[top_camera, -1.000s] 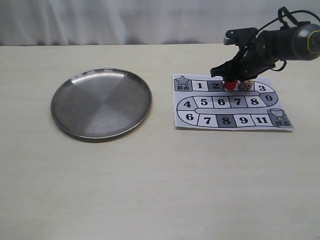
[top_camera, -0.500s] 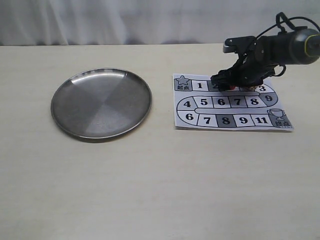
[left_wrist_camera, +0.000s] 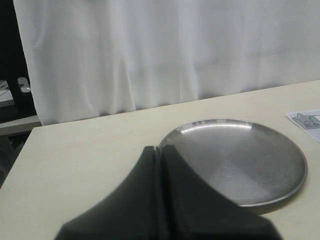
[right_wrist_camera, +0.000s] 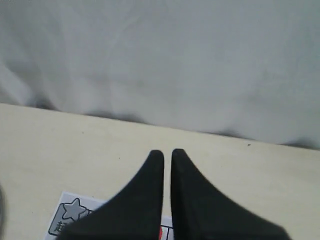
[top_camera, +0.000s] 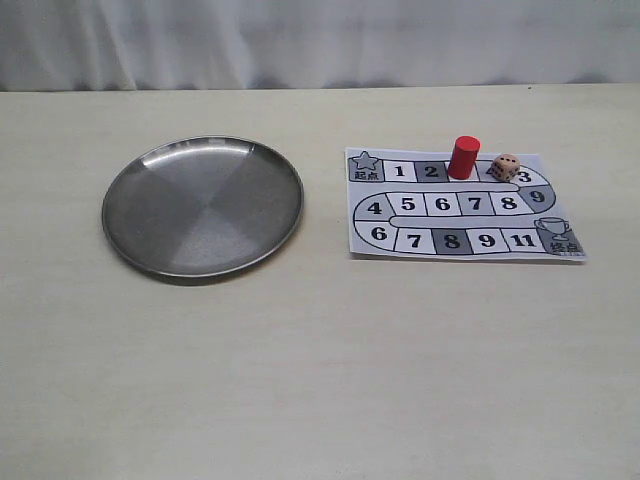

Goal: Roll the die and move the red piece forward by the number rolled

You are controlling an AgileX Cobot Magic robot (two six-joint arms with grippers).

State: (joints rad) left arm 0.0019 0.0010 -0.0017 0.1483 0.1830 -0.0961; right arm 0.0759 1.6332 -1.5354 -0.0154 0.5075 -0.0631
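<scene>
The red piece [top_camera: 463,157] stands upright on the paper board [top_camera: 400,245], on the top row between squares 2 and 3. The beige die [top_camera: 504,167] rests on the board just right of it, apart from it. Neither arm shows in the exterior view. In the left wrist view my left gripper [left_wrist_camera: 159,148] is shut and empty, near the steel plate [left_wrist_camera: 235,160]. My right gripper [right_wrist_camera: 167,152] has only a thin slit between its fingers and holds nothing. It is high above the table, with the board's star corner [right_wrist_camera: 70,220] off to the left of its fingers, and a sliver of the red piece [right_wrist_camera: 161,232] shows below the fingers.
A round steel plate [top_camera: 203,205] lies on the table left of the board, with nothing in it. A white curtain [top_camera: 320,40] hangs behind the table's far edge. The board's corner [left_wrist_camera: 307,119] shows beyond the plate in the left wrist view.
The right arm, which was down over the red piece and die, has pulled out of the exterior view. The red piece now stands free and the die sits uncovered beside it.
</scene>
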